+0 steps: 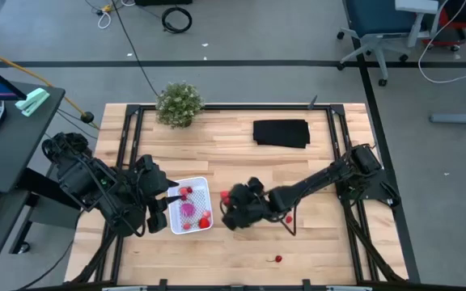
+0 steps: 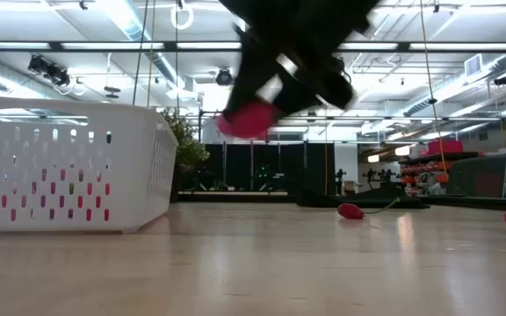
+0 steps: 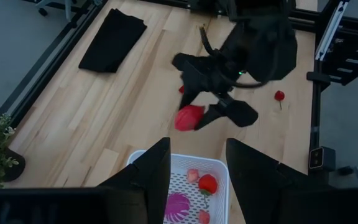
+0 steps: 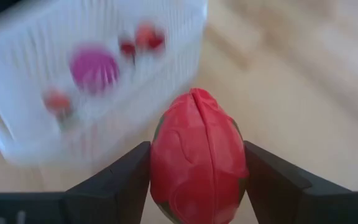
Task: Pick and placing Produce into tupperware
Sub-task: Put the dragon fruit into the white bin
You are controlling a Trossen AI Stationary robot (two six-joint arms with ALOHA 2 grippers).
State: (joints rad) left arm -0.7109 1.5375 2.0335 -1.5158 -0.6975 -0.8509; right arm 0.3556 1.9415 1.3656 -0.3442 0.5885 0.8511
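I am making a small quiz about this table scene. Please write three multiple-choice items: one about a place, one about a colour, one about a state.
1. Where is the tupperware?
A. beside the left gripper
B. on the black cloth
C. under the plant

2. What colour is the ball in the tupperware?
A. yellow
B. purple-magenta
C. blue

3. What is the right gripper doing?
A. resting open on the table
B. holding the red oblong
C. gripping the plant

Answers:
1. A, the high view shows the tupperware right next to the left gripper.
2. B, the left wrist view shows a magenta ball on the mesh base.
3. B, the right wrist view shows the oblong clamped between both fingers.
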